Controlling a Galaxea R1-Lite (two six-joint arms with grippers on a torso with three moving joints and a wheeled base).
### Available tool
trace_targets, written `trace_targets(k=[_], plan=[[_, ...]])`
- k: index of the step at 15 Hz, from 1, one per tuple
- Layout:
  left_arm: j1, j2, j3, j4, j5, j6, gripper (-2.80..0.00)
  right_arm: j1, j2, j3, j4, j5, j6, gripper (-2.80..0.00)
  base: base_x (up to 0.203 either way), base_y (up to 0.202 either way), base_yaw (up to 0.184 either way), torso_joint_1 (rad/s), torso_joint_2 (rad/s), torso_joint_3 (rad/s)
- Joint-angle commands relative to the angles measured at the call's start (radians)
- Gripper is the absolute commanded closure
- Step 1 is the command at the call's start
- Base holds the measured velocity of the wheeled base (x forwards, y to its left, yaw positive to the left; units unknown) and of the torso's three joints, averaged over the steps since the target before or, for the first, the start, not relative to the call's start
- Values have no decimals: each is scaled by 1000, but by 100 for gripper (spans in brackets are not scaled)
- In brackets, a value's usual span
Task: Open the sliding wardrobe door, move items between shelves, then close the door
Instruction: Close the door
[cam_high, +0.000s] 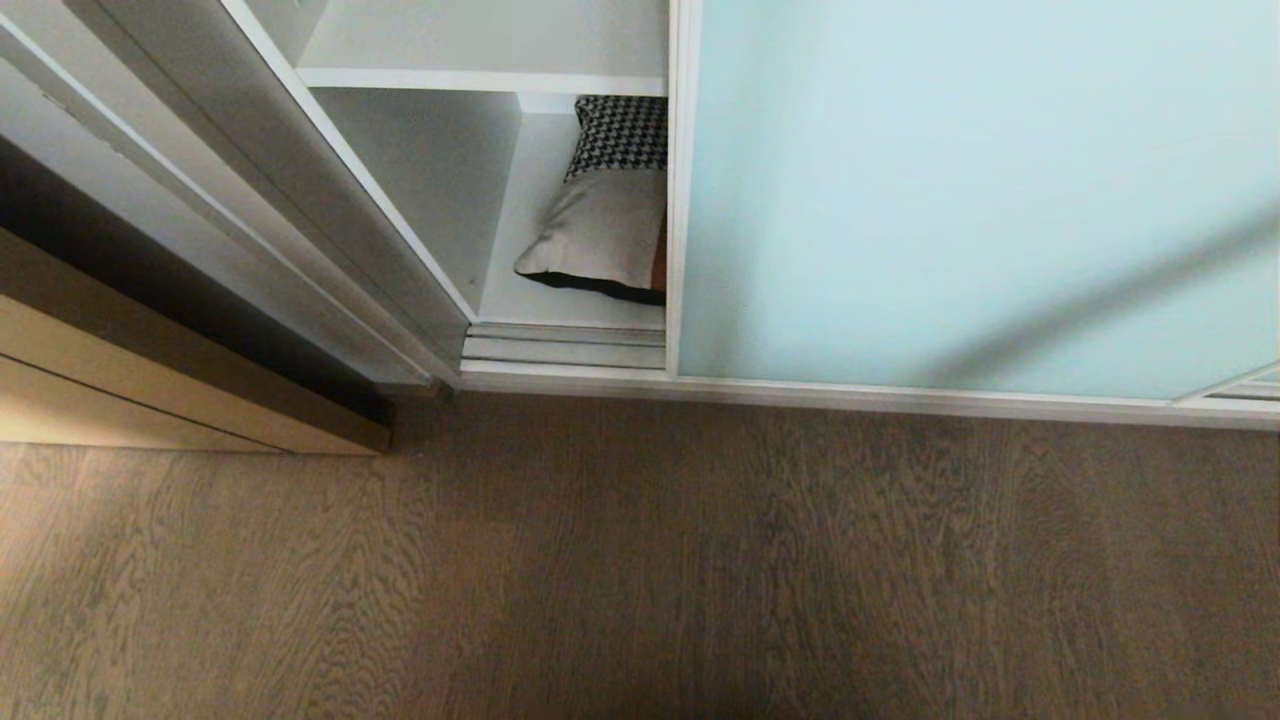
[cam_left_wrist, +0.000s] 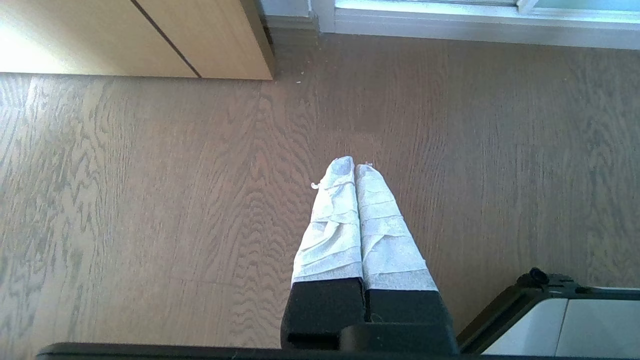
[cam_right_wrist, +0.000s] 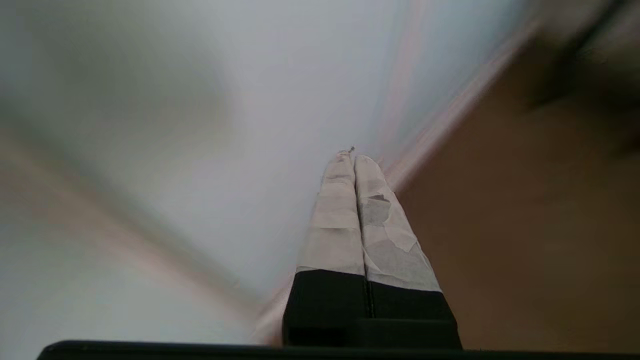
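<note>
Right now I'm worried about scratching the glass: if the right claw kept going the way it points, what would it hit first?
Most likely the frosted sliding wardrobe door, low down near its bottom frame, where the shut right claw aims. The blur leaves the gap unclear.

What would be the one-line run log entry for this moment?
door: partly open | cushion: on lower shelf | left gripper: shut, empty, over floor | right gripper: shut, empty, near door

A home bedroom: a fitted wardrobe with a frosted-glass sliding door (cam_high: 970, 190), white shelves (cam_high: 480, 78), and wood-grain floor (cam_high: 640, 570).
</note>
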Motion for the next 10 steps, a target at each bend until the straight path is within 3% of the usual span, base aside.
trace_targets(k=[1,6,10], plan=[[0,2,2,0,0,0,0,0,-4,0,1,191,144,0,0,0,0,0,0,0],[0,2,2,0,0,0,0,2,-3,-4,-1,333,291,0,0,0,0,0,0,0],[0,2,2,0,0,0,0,25,32,-4,-55,351,358,0,0,0,0,0,0,0]])
